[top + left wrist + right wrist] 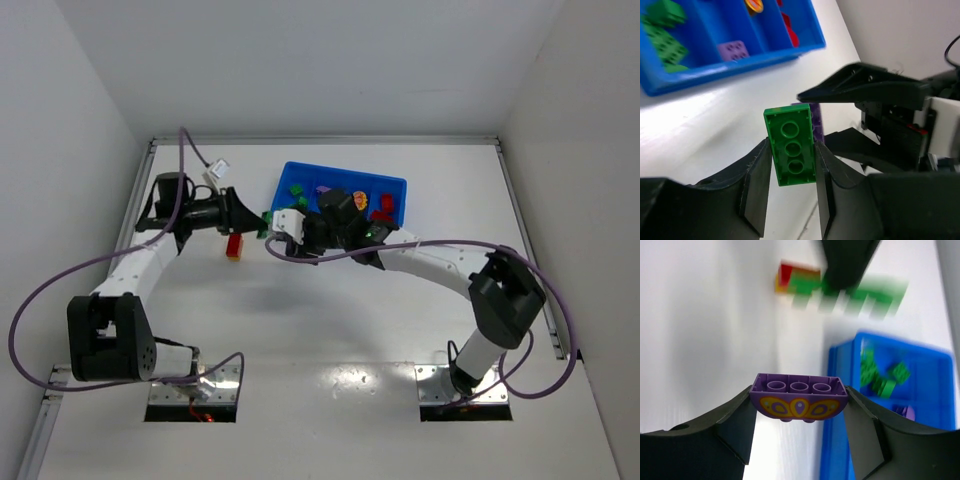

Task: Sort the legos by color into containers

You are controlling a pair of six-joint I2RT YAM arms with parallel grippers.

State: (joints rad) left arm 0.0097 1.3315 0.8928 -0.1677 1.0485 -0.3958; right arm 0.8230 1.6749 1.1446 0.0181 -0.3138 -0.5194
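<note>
My left gripper [792,146] is shut on a green brick [791,152] and holds it above the table; in the top view it [258,218] is just left of the blue tray [345,172]. My right gripper [799,392] is shut on a purple brick with a yellow pattern [799,400], tip to tip with the left one [283,238]. The tray's compartments [707,30] hold green bricks [665,42], a purple brick [733,50], an orange piece [754,5] and red pieces [790,30]. A red-and-yellow clump [235,246] lies on the table below the left gripper.
The right gripper's black fingers [865,85] stand close behind the green brick. White walls [90,130] enclose the table on the left, back and right. Purple cables [60,280] loop beside both arms. The right wrist view is motion-blurred near the top.
</note>
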